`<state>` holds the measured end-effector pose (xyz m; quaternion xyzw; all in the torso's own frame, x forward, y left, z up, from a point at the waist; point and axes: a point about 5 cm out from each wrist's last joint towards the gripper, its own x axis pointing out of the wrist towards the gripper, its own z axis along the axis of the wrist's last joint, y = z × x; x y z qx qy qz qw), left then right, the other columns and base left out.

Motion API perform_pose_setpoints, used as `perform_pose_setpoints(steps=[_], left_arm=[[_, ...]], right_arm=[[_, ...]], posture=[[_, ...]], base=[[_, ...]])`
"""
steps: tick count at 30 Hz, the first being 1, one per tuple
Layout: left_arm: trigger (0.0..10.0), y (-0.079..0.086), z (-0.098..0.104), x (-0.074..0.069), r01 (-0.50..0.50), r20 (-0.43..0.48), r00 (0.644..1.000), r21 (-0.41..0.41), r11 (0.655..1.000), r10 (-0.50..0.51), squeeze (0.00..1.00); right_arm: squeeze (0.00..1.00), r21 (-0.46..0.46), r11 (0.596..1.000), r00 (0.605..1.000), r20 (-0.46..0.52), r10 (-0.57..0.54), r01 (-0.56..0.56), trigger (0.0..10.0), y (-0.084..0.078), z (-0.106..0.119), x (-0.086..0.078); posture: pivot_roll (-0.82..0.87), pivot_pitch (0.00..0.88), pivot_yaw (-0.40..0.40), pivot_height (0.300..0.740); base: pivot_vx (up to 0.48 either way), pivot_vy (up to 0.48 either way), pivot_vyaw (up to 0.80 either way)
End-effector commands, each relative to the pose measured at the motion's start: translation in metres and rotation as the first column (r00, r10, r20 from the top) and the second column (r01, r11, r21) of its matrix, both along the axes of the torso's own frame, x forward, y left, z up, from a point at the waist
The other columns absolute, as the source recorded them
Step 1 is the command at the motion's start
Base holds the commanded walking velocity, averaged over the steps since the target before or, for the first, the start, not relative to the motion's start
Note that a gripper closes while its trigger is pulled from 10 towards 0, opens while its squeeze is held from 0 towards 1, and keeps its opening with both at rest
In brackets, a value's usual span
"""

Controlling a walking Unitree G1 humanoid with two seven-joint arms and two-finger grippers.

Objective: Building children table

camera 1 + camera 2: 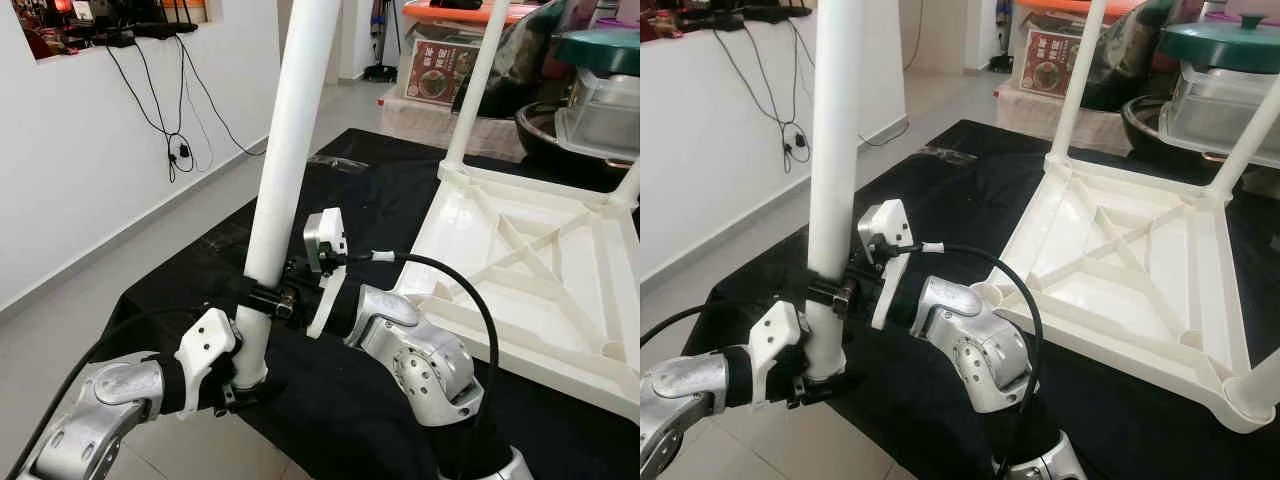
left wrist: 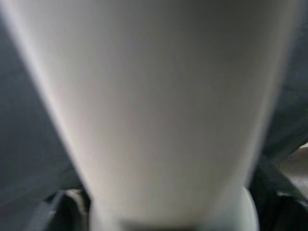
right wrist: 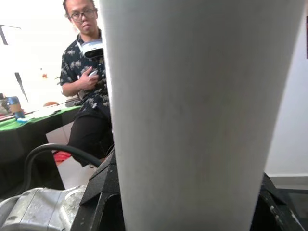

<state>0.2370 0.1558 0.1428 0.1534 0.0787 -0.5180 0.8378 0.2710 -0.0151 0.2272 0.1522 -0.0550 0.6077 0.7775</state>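
A long white table leg [image 1: 292, 140] stands nearly upright over the near edge of the black cloth [image 1: 390, 200]. My left gripper [image 1: 243, 372] is shut on its lower end. Just above, my right gripper [image 1: 272, 298] is shut around the same leg. The leg [image 3: 197, 110] rises very close in the right wrist view and is a blurred white shaft [image 2: 159, 110] in the left wrist view. To the right the white table top [image 1: 1120, 260] lies upside down on the cloth, with fitted legs [image 1: 1078, 75] standing up at its corners.
A white wall with hanging cables [image 1: 175, 120] runs along the left above a tiled floor [image 1: 60, 330]. Boxes [image 1: 440, 70] and plastic containers with a green lid [image 1: 1225, 60] stand behind the table top. A person [image 3: 89, 72] stands beside a green-covered table.
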Motion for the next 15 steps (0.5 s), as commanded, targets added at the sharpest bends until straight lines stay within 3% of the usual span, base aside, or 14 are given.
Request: perform_pose_setpoints(steps=[1,9,11,12,14,15], left_arm=[[10.0,-0.003,-0.003,0.001,0.004,-0.002,1.0,-0.019,1.0,-0.004,1.0],[10.0,0.006,0.012,0.005,-0.093,0.055,0.994,-0.08,0.992,0.098,1.0],[10.0,0.009,0.016,0.005,-0.136,0.073,0.987,-0.099,0.986,0.144,1.0],[10.0,0.011,0.02,0.007,-0.223,0.131,0.963,-0.104,0.969,0.236,1.0],[10.0,0.012,0.021,0.008,-0.243,0.147,0.955,-0.104,0.964,0.257,1.0],[10.0,0.012,0.025,0.009,-0.304,0.186,0.927,-0.142,0.942,0.327,1.0]], right_arm=[[0.0,0.063,0.996,0.998,0.017,0.057,-0.058,0.0,0.008,0.012,-0.007],[0.0,0.055,0.996,0.997,0.031,-0.067,0.065,0.0,-0.005,0.014,0.013],[0.0,0.025,0.993,0.991,0.059,-0.12,0.119,0.0,-0.014,0.013,0.022],[0.0,0.002,0.977,0.974,0.073,-0.215,0.215,0.0,-0.032,0.014,0.04],[0.0,-0.001,0.972,0.969,0.073,-0.236,0.237,0.0,-0.037,0.015,0.044],[0.0,-0.022,0.953,0.949,0.099,-0.299,0.303,0.0,-0.049,0.017,0.054]], posture=[[0.08,0.0,0.001,0.74],[0.09,0.0,-0.005,0.74],[0.09,0.0,-0.003,0.74],[0.1,0.0,-0.011,0.74],[0.1,0.0,-0.011,0.74],[0.1,0.0,-0.015,0.74]], base=[[0.0,0.0,0.0],[0.0,0.0,0.0],[0.0,0.0,0.0],[0.0,0.0,0.0],[0.0,0.0,0.0],[0.0,0.0,0.0]])
